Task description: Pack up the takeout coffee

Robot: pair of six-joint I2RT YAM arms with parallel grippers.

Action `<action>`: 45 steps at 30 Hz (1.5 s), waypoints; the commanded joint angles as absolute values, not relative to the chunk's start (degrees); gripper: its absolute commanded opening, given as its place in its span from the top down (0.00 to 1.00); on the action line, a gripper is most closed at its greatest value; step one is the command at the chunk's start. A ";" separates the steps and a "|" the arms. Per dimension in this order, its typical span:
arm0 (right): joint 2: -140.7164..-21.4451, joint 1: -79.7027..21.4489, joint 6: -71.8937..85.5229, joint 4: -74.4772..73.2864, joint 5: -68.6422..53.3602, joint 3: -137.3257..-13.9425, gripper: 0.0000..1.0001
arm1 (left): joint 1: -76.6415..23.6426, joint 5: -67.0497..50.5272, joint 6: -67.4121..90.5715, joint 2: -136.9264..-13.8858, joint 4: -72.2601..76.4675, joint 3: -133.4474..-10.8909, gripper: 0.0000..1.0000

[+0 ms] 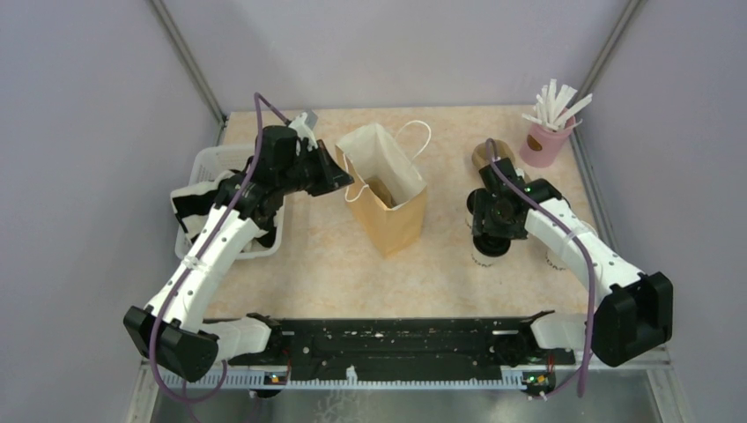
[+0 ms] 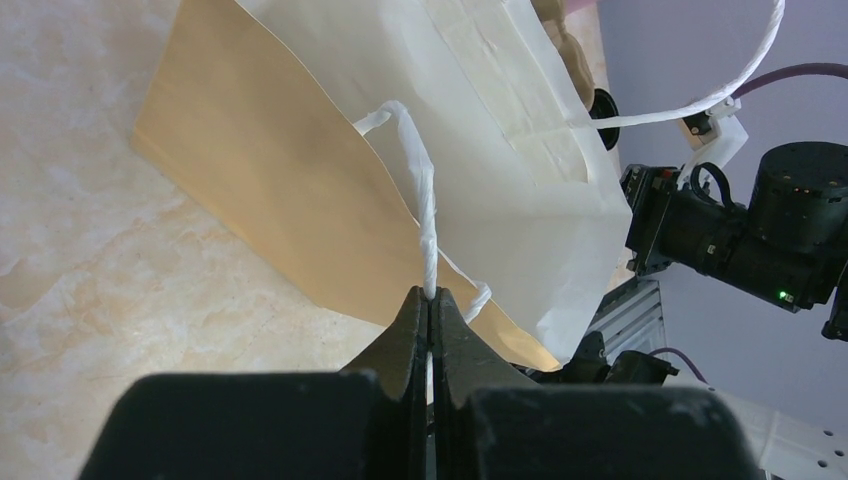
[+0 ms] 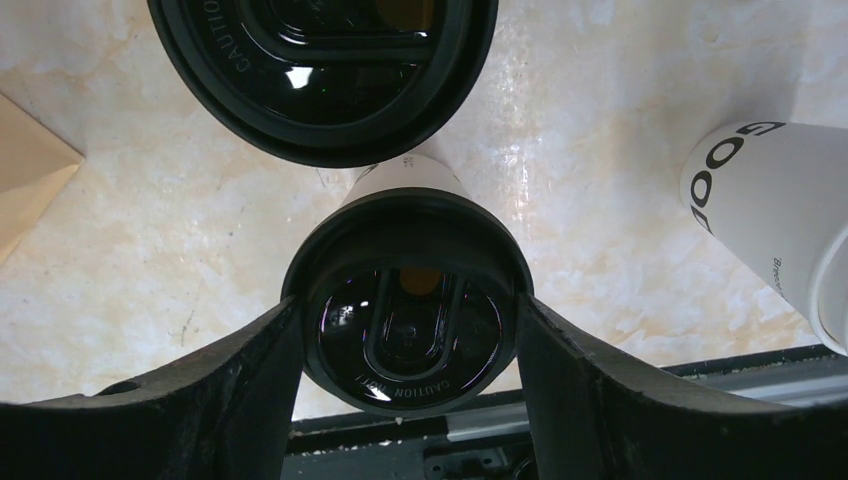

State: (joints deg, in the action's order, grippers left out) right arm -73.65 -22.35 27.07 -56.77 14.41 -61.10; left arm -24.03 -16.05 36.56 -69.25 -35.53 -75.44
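Pale lilac wall panels (image 1: 396,44) enclose the beige marbled tabletop (image 1: 335,264). The left gripper (image 2: 430,295) is clamped tight on the white twisted handle (image 2: 425,200) of the brown paper bag (image 1: 392,225). To the bag's right, the right gripper (image 3: 405,310) has its jaws spread either side of a standing black-lidded white paper cup (image 3: 405,345). They press on it.

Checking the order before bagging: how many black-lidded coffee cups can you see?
2. One lidded cup sits between the right gripper's fingers; the second lidded cup stands right beside it on the table. Others may be hidden inside the brown paper bag.
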 commanded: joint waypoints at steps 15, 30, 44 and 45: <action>-81.74 -28.63 35.23 -63.29 21.01 -54.99 0.34 | -23.83 -16.62 37.56 -66.24 -31.31 -72.97 1.00; -69.38 -28.21 30.26 -62.69 22.34 -64.09 0.43 | -23.82 -15.80 39.60 -65.39 -32.14 -75.08 0.73; -60.35 -28.20 22.74 -65.53 10.00 -75.39 0.44 | -23.69 -1.44 10.24 -78.81 -40.81 -100.12 0.10; -60.22 -28.20 21.94 -65.89 9.25 -75.99 0.44 | -23.58 -3.00 7.23 -81.39 -41.03 -102.45 0.10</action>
